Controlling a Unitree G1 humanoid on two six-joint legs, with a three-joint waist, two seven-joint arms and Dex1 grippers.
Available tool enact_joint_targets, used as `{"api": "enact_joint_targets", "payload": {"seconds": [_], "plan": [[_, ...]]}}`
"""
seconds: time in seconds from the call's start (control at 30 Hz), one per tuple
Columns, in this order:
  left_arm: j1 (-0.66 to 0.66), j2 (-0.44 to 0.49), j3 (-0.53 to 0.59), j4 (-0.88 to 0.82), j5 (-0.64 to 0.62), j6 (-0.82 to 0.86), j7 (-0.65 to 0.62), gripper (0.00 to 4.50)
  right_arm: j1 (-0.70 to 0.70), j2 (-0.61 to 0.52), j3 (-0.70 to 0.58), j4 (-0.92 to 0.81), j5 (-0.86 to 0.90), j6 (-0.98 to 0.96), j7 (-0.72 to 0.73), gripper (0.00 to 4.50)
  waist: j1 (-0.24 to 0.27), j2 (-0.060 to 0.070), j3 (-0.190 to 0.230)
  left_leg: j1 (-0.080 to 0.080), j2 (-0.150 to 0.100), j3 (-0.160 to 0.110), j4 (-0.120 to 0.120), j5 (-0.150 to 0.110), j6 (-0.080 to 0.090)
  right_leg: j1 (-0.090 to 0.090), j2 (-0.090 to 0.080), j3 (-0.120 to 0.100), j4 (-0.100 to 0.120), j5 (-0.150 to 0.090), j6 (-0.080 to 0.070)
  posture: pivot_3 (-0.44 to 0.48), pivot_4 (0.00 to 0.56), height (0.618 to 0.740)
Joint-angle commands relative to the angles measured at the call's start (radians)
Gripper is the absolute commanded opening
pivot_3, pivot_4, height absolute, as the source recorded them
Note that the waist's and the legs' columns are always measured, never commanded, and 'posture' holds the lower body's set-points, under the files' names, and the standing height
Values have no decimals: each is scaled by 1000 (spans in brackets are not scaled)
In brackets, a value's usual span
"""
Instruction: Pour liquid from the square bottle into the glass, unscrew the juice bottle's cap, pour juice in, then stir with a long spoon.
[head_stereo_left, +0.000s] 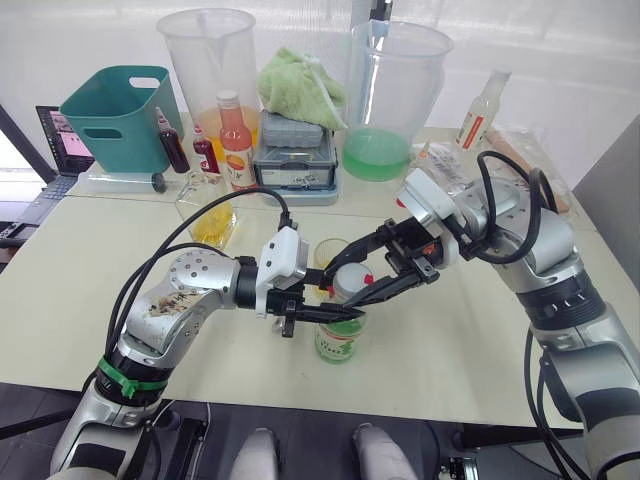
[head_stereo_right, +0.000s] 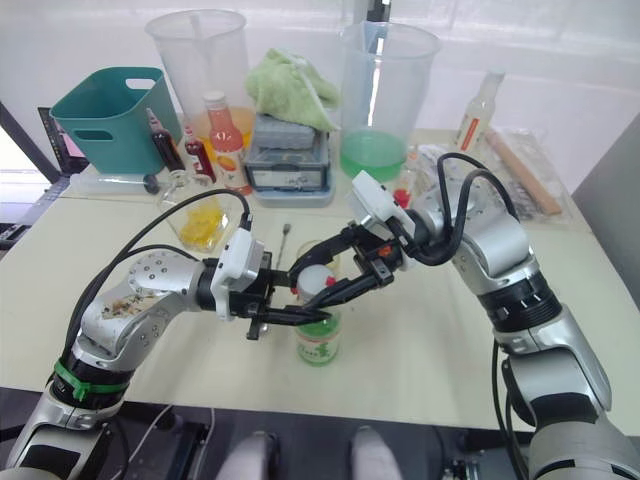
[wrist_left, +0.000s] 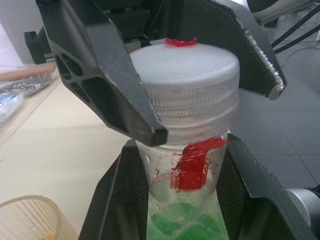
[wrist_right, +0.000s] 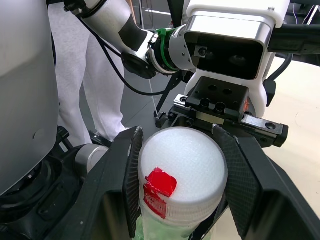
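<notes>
The juice bottle (head_stereo_left: 336, 340) stands upright near the table's front edge, with a green-and-white label and a white cap (head_stereo_left: 350, 278) bearing a red mark. My left gripper (head_stereo_left: 328, 315) comes in from the left and is shut on the bottle's neck just under the cap. From the right, my right gripper (wrist_right: 182, 175) is shut on the cap (wrist_right: 182, 167), a finger on each side. The glass (head_stereo_left: 330, 250) stands just behind the bottle, holding some yellow liquid. Further back on the left is the square bottle (head_stereo_left: 210, 218) with yellow liquid. The long spoon (head_stereo_right: 284, 238) lies on the table behind my left gripper.
Along the back stand a teal basket (head_stereo_left: 120, 115), two big clear jugs (head_stereo_left: 208, 70) (head_stereo_left: 395, 95), a pink-orange bottle with a white cap (head_stereo_left: 236, 145), a grey box (head_stereo_left: 293, 150) under a green cloth (head_stereo_left: 300, 85), and a slim bottle (head_stereo_left: 483, 108). A laptop (head_stereo_left: 60, 140) is at far left.
</notes>
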Motion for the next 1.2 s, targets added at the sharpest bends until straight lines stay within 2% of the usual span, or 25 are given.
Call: {"api": "enact_joint_targets", "payload": {"seconds": [0.03, 0.1, 0.17, 0.27, 0.33, 0.43, 0.57, 0.73, 0.9, 1.1, 1.2], "plan": [[26, 36, -13, -18, 1, 28, -23, 1400, -20, -46, -108, -6, -6, 23, 7, 1736, -2, 0, 0, 0, 0, 0, 0, 0, 0, 0, 0, 0, 1, 0, 0, 0, 150, 723], [19, 33, -17, -16, 0, 28, -25, 1400, -18, -57, -121, -25, 32, 103, -17, 1736, -2, 0, 0, 0, 0, 0, 0, 0, 0, -1, 0, 0, 1, 0, 0, 0, 150, 723], [11, 28, -25, -11, 1, 25, -30, 1400, -10, -69, -134, -50, 39, 136, -31, 2775, -1, 0, 0, 0, 0, 0, 0, 0, 0, -1, 0, 0, 2, 0, 0, 0, 150, 723], [4, 22, -31, -4, 3, 20, -35, 1400, 7, -74, -170, -86, 33, 152, -65, 3671, 5, 0, 0, -1, -1, 0, 0, 0, 0, -1, 0, 0, 1, 0, 0, 0, 150, 723], [-2, 16, -37, 10, 8, 10, -44, 1400, 28, -76, -220, -113, 19, 149, -124, 4449, 4, 0, 0, -1, -1, 0, 0, 0, 0, -1, 0, 0, 1, 0, 0, 0, 150, 723], [-16, 4, -47, 50, 20, -16, -68, 1400, 118, -118, -331, -235, 40, 197, -251, 4449, 7, 0, 0, -1, 0, 0, -1, 0, 0, -2, 0, 0, 1, 0, 0, 0, 150, 723], [-34, -19, -62, 99, 36, -51, -91, 1400, 288, -126, -460, -483, 176, 330, -444, 4449, 20, 0, 0, -2, -1, 0, -1, 0, 0, -1, 0, 0, -1, -1, 0, 0, 150, 723], [-57, -48, -79, 159, 57, -91, -118, 1400, 463, -95, -506, -727, 243, 392, -674, 4449, 20, 0, 0, -2, -1, 0, 0, 0, 0, -1, 0, 1, -1, -1, 1, 0, 150, 723], [-78, -66, -87, 201, 72, -121, -141, 1400, 519, -37, -471, -813, 238, 405, -861, 4449, 23, 0, 0, -1, -1, 0, 1, 0, -1, 1, 0, 1, -2, 0, 1, 0, 150, 723], [-88, -76, -89, 224, 80, -140, -155, 1400, 548, -27, -435, -827, 221, 398, -943, 4449, 25, 0, 0, -1, -1, 0, 1, 0, -1, 1, 0, 1, -3, 0, 1, 0, 150, 723], [-89, -79, -89, 229, 83, -144, -157, 1400, 558, -30, -427, -818, 209, 392, -958, 3600, 26, 0, 0, -1, -1, 0, 1, 0, -1, 1, 0, 1, -3, 0, 1, 0, 150, 723]]}}
